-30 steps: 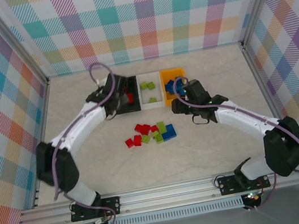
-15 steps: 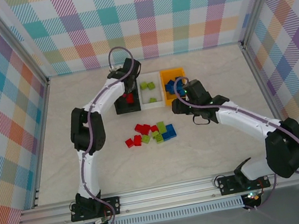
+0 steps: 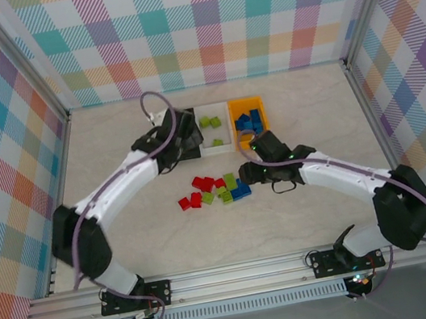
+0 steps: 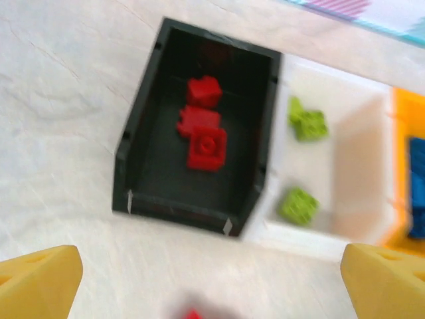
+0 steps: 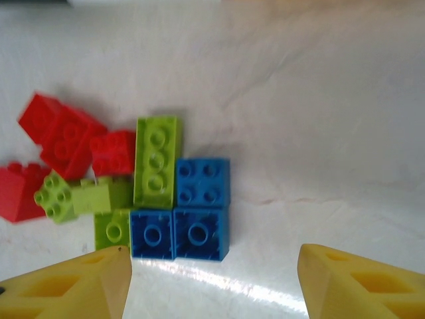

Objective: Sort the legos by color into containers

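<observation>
On the table (image 3: 305,218), nearest the bases, we see the loose legos (image 3: 214,189) in a pile (red, green and blue mixed, several touching). The right gripper (image 5: 212,258) hangs just above the pile's blue bricks (image 5: 196,212), jaws apart, empty. Farther back the left gripper (image 4: 212,272) hovers by the black bin (image 4: 136,133), jaws spread wide, holding nothing. Three red bricks (image 4: 206,146) lie in that bin. Three green bricks (image 4: 307,123) lie in the white bin (image 4: 339,179) touching it, and blue ones (image 3: 249,121) in the orange bin (image 4: 398,126) beyond.
</observation>
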